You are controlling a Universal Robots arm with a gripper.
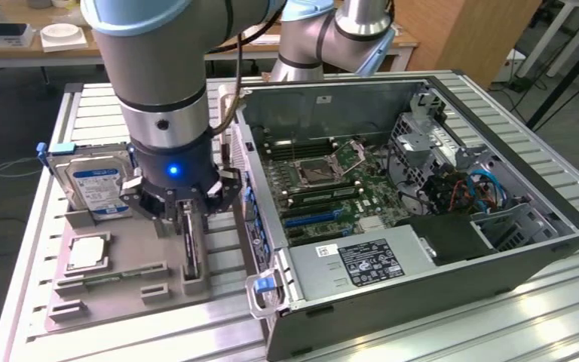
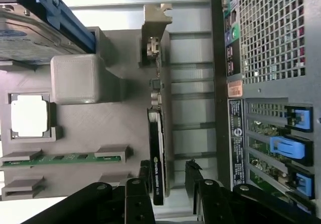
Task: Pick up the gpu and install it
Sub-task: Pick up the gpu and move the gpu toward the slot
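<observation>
The arm (image 1: 159, 83) descends steeply from above, its grey wrist section upright with a blue light glowing on the dark collar, and the gripper (image 1: 191, 213) points straight down, its black fingers (image 2: 136, 196) spread apart, jaws standing open.

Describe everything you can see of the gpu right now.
The gpu is a thin black card, standing on its long edge in a slot of the grey tray, beside the open computer case. A pale metal bracket caps one end; small components line its exposed edge. Pale print shows near the other end, where the open gripper straddles it, fingers on either side.
</observation>
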